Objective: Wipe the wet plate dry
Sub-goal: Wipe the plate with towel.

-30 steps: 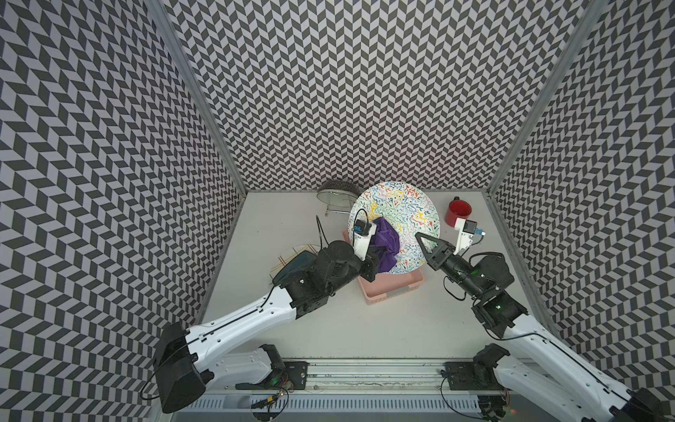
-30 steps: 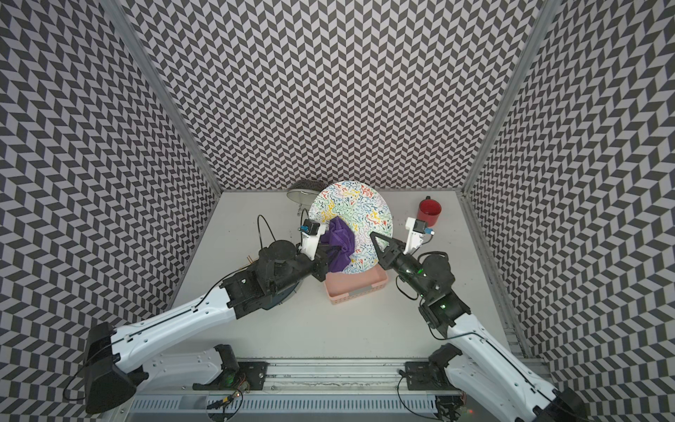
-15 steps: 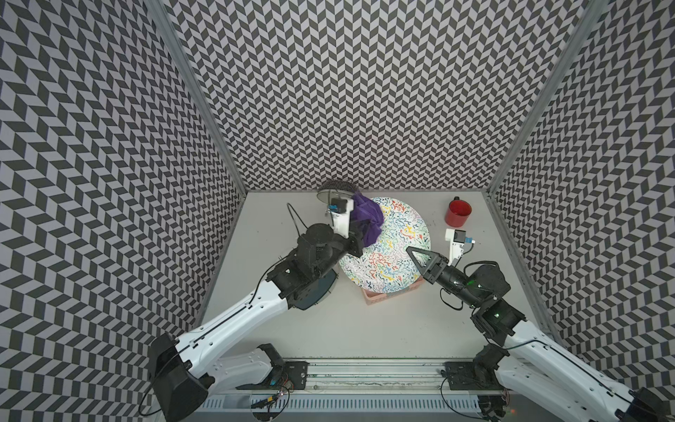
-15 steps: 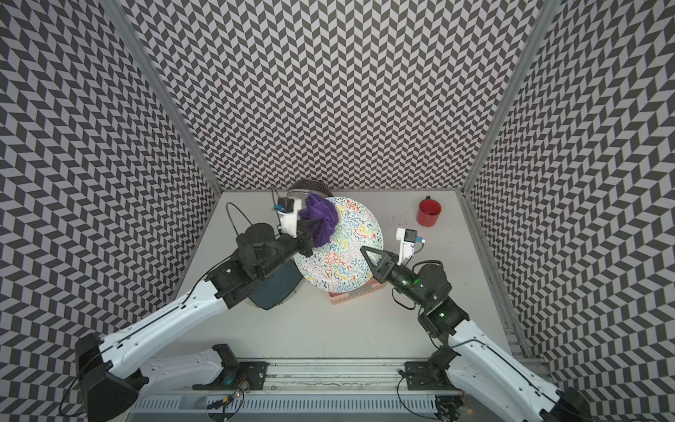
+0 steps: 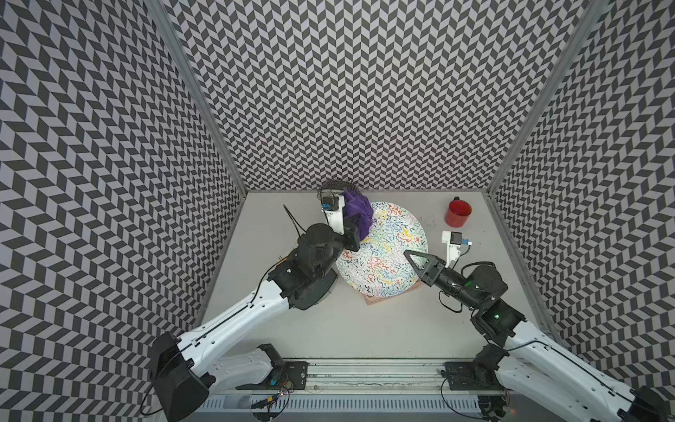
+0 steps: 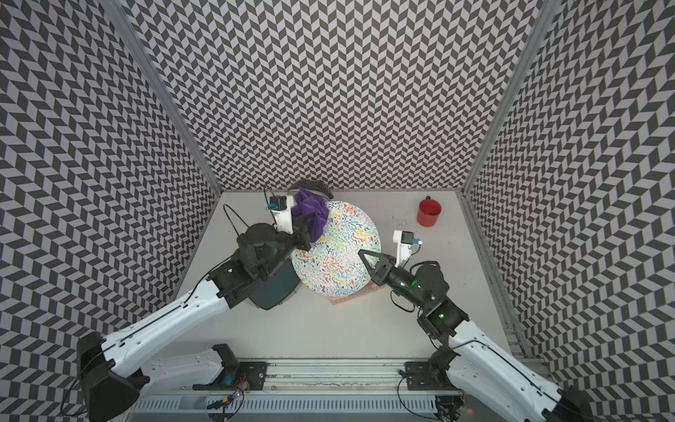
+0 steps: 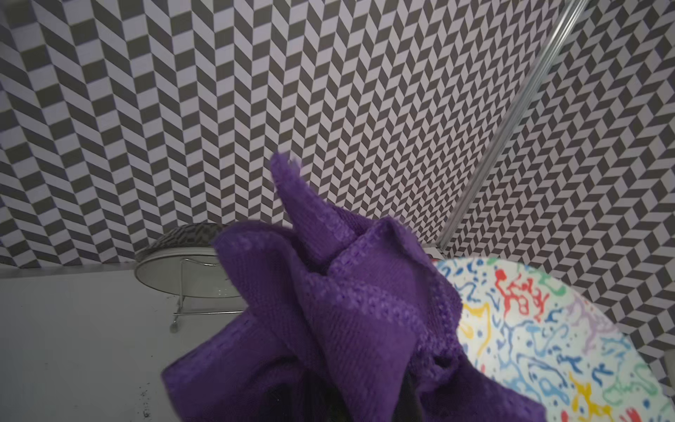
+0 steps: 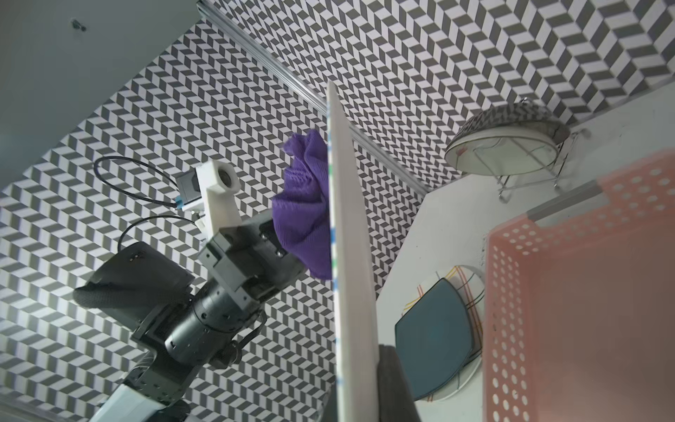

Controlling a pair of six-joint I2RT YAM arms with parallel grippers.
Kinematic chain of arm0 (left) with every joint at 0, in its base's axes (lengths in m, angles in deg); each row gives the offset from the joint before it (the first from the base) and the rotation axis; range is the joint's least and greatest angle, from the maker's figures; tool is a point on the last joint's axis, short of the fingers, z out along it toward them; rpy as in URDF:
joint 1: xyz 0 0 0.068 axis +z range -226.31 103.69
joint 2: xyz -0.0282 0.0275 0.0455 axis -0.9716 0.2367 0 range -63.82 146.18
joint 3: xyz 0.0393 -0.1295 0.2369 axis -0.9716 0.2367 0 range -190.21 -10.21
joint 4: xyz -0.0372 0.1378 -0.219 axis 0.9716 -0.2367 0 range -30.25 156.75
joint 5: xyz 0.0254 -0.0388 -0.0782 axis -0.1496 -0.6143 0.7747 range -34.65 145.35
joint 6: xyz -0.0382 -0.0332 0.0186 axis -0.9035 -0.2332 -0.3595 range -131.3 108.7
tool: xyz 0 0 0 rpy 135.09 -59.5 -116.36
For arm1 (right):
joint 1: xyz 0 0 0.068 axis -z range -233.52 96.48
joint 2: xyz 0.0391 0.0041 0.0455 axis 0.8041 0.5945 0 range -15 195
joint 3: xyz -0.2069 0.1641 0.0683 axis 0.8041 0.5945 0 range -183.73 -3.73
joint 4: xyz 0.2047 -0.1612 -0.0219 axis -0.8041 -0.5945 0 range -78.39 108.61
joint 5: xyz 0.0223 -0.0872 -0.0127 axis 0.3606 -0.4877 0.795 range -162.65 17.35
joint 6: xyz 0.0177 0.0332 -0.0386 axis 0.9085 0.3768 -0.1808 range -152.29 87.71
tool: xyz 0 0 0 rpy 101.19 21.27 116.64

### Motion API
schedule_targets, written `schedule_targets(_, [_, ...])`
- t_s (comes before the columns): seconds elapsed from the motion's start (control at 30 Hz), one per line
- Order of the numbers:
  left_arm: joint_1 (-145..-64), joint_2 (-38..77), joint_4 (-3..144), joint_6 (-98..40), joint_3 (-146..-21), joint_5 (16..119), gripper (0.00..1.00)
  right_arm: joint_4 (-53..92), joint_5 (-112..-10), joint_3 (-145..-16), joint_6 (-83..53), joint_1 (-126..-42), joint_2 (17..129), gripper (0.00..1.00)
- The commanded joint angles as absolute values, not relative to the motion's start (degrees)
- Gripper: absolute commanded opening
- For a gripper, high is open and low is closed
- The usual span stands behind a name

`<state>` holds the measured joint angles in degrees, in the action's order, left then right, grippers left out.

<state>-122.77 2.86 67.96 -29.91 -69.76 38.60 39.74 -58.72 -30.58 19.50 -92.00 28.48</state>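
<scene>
Wiping judged under way, finish unconfirmed.
The plate (image 5: 381,252) is held tilted over the mid-bench basket (image 5: 376,300) by the closed right gripper (image 5: 409,255); the cloth (image 5: 356,213), clamped in the left gripper (image 8: 281,243), is pressed at its far rim.

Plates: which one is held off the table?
The round white plate with colourful squiggles, gripped by the right end effector; the teal square plate lies flat; the chevron-rimmed plate sits in a wire rack.
</scene>
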Motion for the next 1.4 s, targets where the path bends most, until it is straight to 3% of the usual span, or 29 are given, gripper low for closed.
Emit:
schedule_targets(0.0, [-131.25, 9.65, 62.04, -24.85, -72.12, 35.76, 0.0, 59.36, -56.16, -30.78, 21.0, -93.27, 24.96, 0.0])
schedule_targets(0.07, [-133.97, 11.73, 60.7, -25.62, -71.74, 31.04, 0.0, 57.69, -55.02, -33.13, 20.88, -89.99, 25.47, 0.0])
schedule_targets(0.13, [-131.67, 8.14, 63.26, -29.31, -68.02, 33.53, 0.0, 55.99, -52.79, -34.95, 22.11, -85.48, 25.82, 0.0])
schedule_targets(0.33, [-104.52, -12.43, 77.4, -49.99, -54.29, 68.0, 0.0, 64.23, -41.35, -33.66, 36.41, -67.02, 22.81, 0.0])
schedule_targets(0.47, [-95.88, -16.65, 93.63, -69.0, -49.1, 86.41, 0.0, 83.97, -37.55, -28.6, 51.44, -63.61, 25.66, 0.0])
schedule_targets(0.57, [-95.72, -14.26, 115.04, -85.08, -46.51, 92.39, 0.0, 94.97, -32.95, -28.68, 56.4, -64.67, 31.01, 0.0])
schedule_targets(0.73, [-98.98, -7.31, 137.77, -101.31, -48.35, 94.07, 0.0, 88.29, -35.42, -28.32, 49.21, -73.89, 33.67, 0.0])
schedule_targets(0.97, [-108.0, -1.47, 147.02, -106.06, -51.41, 91.67, 0.0, 92.86, -38.66, -29.52, 45.51, -84.91, 41.49, 0.0])
schedule_targets(1.17, [-122.53, -0.75, 145.91, -98.97, -50.58, 87.79, 0.0, 96.5, -42.82, -36.61, 47.28, -82.61, 47.26, 0.0])
schedule_targets(1.27, [-119.63, -3.35, 146.88, -100.26, -49.62, 87.51, 0.0, 99.02, -42.36, -37.19, 51.22, -76.06, 47.06, 0.0])
schedule_targets(1.37, [-113.33, -6.3, 142.5, -101.48, -52.04, 88.94, 0.0, 96.87, -38.57, -35.03, 50.63, -75.37, 44.35, 0.0])
